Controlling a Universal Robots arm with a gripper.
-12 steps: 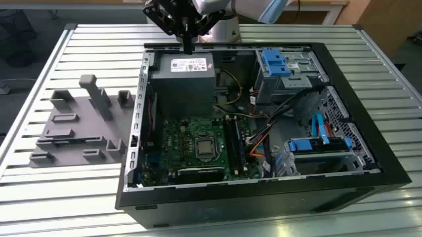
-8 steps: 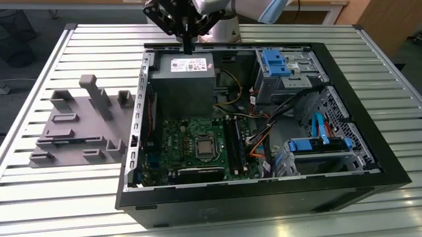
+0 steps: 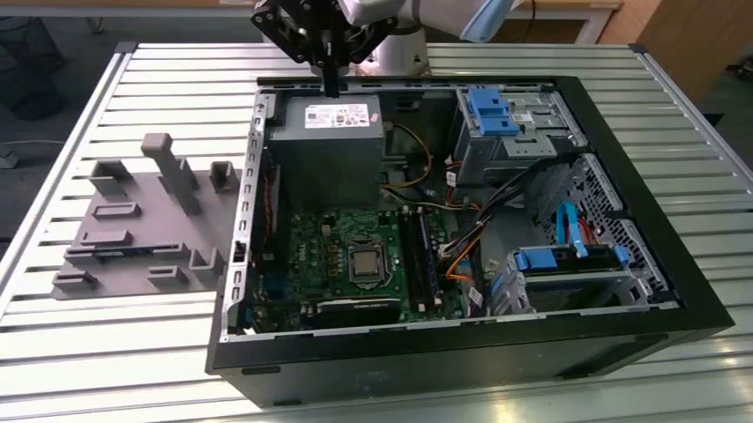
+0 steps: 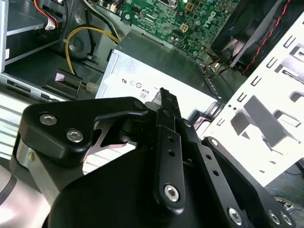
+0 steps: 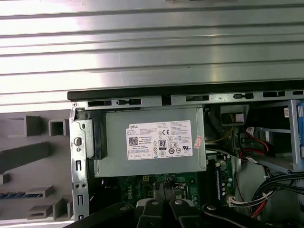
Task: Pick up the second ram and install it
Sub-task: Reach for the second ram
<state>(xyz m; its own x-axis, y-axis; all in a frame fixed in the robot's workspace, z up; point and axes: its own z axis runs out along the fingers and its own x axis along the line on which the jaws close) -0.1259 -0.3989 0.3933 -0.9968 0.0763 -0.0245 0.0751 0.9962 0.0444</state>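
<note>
The second ram [image 3: 100, 254] is a long, thin, dark strip standing on its edge in a slot of the grey holder [image 3: 176, 264], on the exterior view's left of the open computer case [image 3: 471, 348]. In the first wrist view it [image 5: 19, 195] appears edge-on, bluish and speckled.

Slatted metal table [image 3: 118, 352] with computer case [image 3: 471, 352] and grey holder [image 3: 153, 251]

A silver ribbed metal-slat table [image 3: 94, 352] spreads beneath the gripper [image 3: 331, 88], its slats catching bright reflections. Beyond the gripper, brown wooden furniture [image 3: 682, 35] stands by a dark grey floor [image 3: 118, 22].
</note>
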